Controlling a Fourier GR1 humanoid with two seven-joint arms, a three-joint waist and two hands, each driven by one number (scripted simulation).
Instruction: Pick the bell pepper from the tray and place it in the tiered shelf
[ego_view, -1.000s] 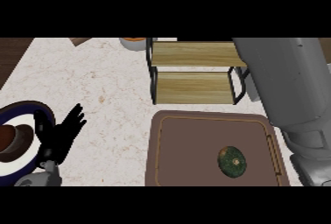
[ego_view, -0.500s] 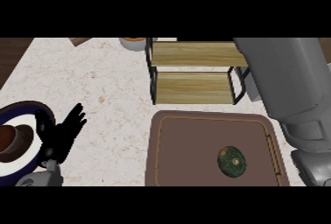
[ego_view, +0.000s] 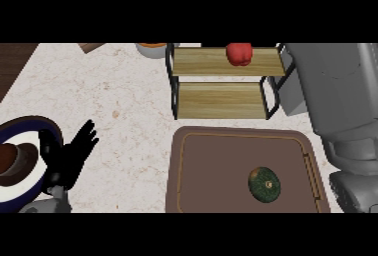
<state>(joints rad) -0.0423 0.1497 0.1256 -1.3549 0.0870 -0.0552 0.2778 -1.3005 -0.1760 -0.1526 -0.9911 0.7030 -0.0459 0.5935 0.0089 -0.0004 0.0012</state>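
Note:
A red bell pepper (ego_view: 238, 54) lies on the upper board of the wooden tiered shelf (ego_view: 221, 100), near its back edge. The brown tray (ego_view: 214, 165) sits in front of the shelf, and a round dark green item (ego_view: 264, 184) lies in it right of centre. My left hand (ego_view: 70, 157) rests open at the lower left, fingers up, holding nothing. My right forearm (ego_view: 336, 105) runs up the right side past the shelf. Its hand does not show in the head view.
A blue-rimmed plate (ego_view: 29, 124) carrying a brown item (ego_view: 13, 160) sits at the left edge beside my left hand. A whitish-grey bowl (ego_view: 153, 48) stands at the back, left of the shelf. Speckled counter (ego_view: 125, 100) lies between plate and shelf.
The red bell pepper now shows on the shelf's upper board, where none was visible before. My right forearm has shifted slightly. The left hand has not moved.

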